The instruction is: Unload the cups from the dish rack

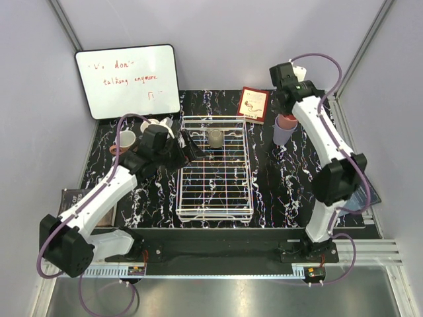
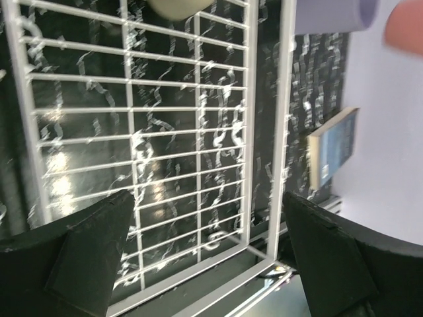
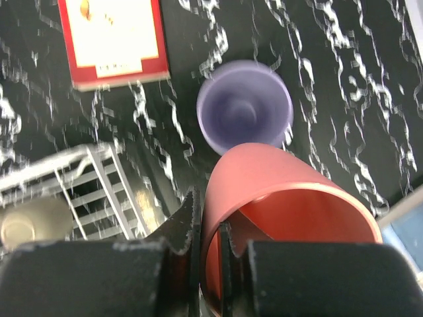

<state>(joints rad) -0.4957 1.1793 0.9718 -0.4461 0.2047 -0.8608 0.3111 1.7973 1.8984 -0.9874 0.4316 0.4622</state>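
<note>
Just right of the dish rack (image 1: 214,216), the right gripper (image 3: 209,228) pinches the rim wall of a salmon cup (image 3: 291,205) above the lavender tumbler (image 3: 244,105), while the left gripper (image 2: 208,205) gapes empty over the rack near the grey-beige cup (image 1: 215,137), which is probably light, rigid and slick, best pinched at its rim.

The white wire-grid dish rack (image 1: 215,198) lies mid-way across the black marbled worktop (image 1: 277,191), its long sides running from near edge to far edge. The grey-beige cup (image 1: 216,137) stands in the rack's far end. Right of the rack, toward the far right corner, stands the lavender handleless tumbler (image 1: 283,135). The salmon-terracotta cup (image 1: 288,121) is just above it, pinched in the right tool (image 3: 210,221). The red-bordered card (image 1: 254,104) lies at the far edge. The black-framed whiteboard (image 1: 127,80) leans in the far left corner. A pale handled mug (image 1: 125,140) stands near the left edge. The left tool (image 2: 208,261) hangs at the rack's far left corner.
</note>
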